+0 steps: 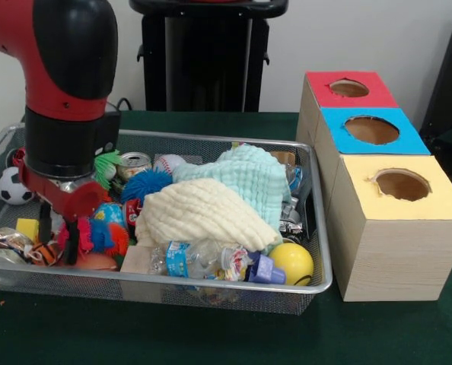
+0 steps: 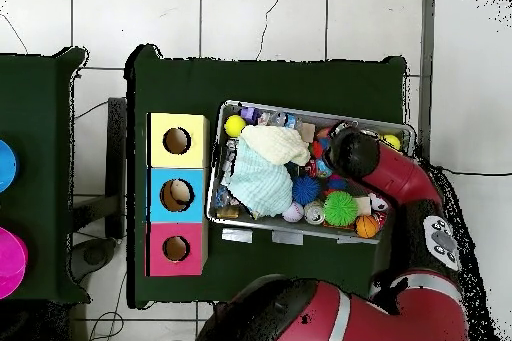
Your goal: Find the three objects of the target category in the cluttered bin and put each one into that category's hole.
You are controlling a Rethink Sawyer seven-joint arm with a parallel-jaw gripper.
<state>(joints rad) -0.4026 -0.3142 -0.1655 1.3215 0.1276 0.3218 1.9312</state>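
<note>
The silver wire-mesh bin (image 1: 211,284) sits at the left of the table and also shows in the overhead view (image 2: 290,228). My gripper (image 1: 59,237) reaches down into its left end with both black fingers apart among the toys. An orange plush tiger with black stripes (image 1: 40,253) lies just left of and below the fingertips. No tan plush shows. The red-topped hole (image 1: 349,87) is the farthest in the row of boxes, and it also shows in the overhead view (image 2: 176,248). In the overhead view the arm (image 2: 352,153) covers the gripper.
A cream cloth (image 1: 199,214) and a mint cloth (image 1: 250,179) cover the bin's middle. Around them lie a yellow ball (image 1: 291,263), a blue spiky ball (image 1: 144,183), a plastic bottle (image 1: 184,258) and a soccer ball (image 1: 13,187). The blue-topped hole (image 1: 371,130) and yellow-topped hole (image 1: 402,184) sit nearer.
</note>
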